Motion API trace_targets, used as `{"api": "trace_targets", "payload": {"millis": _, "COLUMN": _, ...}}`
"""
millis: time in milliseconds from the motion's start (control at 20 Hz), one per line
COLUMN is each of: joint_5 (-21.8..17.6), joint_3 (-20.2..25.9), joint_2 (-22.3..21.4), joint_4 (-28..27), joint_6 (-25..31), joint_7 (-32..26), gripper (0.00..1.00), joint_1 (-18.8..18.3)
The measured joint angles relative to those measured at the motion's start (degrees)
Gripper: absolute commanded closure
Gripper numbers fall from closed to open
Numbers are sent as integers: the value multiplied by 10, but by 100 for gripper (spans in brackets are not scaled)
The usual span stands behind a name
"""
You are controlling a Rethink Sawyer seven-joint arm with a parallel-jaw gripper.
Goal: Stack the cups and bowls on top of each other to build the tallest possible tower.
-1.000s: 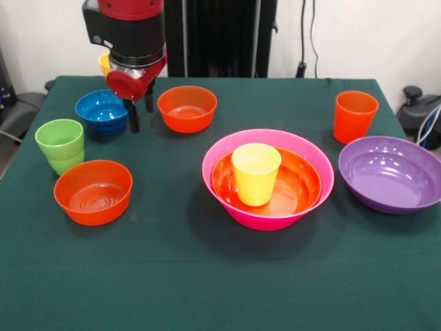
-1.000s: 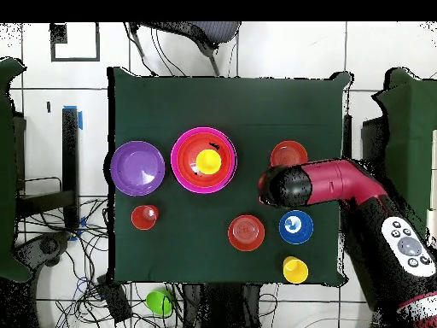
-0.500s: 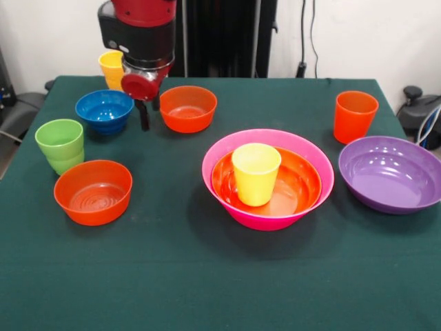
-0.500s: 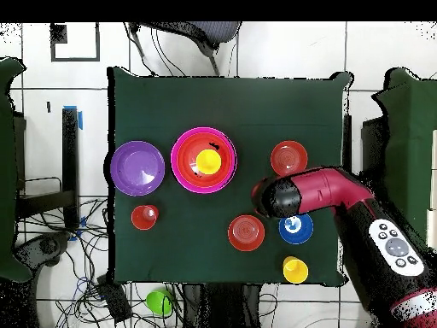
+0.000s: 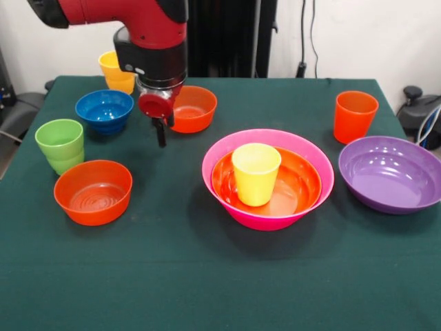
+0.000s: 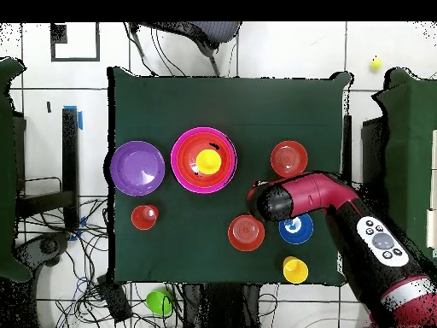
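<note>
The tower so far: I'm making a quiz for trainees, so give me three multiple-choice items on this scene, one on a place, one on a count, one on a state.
1. Where does the yellow cup of the tower stand?
A. In the purple bowl
B. In the large orange bowl inside the pink bowl
C. On the bare table

2. How many small orange bowls stand alone on the table?
A. Two
B. Four
C. None

3. What is the gripper carrying?
A. The green cup
B. The blue bowl
C. Nothing

Answers:
1 B: the cup sits upright in the large orange bowl, nested in the pink bowl.
2 A: one nearer, one farther.
3 C: it hangs over bare cloth with nothing between its tips.
</note>
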Motion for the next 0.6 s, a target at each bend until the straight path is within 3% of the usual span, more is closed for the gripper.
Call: {"api": "trace_targets", "payload": {"millis": 600, "joint_5": 9, "joint_3": 20, "joint_2": 24, "joint_4": 15, "joint_6": -8, "joint_7": 0, "gripper": 0, "joint_1": -34}}
